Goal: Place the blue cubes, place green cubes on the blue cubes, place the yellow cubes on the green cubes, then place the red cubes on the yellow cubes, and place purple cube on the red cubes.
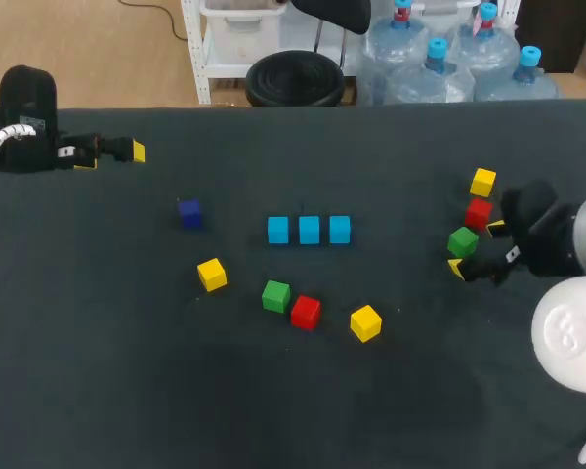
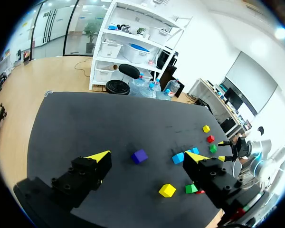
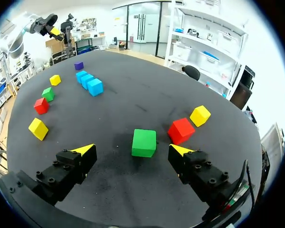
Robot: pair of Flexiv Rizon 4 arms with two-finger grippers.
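Three blue cubes (image 1: 310, 230) lie in a row mid-table. At the right edge a green cube (image 1: 462, 240) (image 3: 144, 142) rests on the table between the yellow tips of my right gripper (image 1: 476, 248) (image 3: 133, 150), which is open and not touching it. Just beyond it lie a red cube (image 3: 181, 130) and a yellow cube (image 3: 200, 115). Toward the front lie a yellow cube (image 1: 212, 275), a green cube (image 1: 275, 295), a red cube (image 1: 306, 312) and another yellow cube (image 1: 365, 322). The purple cube (image 1: 189, 213) (image 2: 139, 156) sits left of the blue row. My left gripper (image 1: 112, 156) (image 2: 148, 159) hangs open and empty at the far left.
The dark table (image 1: 127, 371) has bare room along the front and at the back middle. My right arm's white housing (image 1: 571, 332) hangs over the front right corner.
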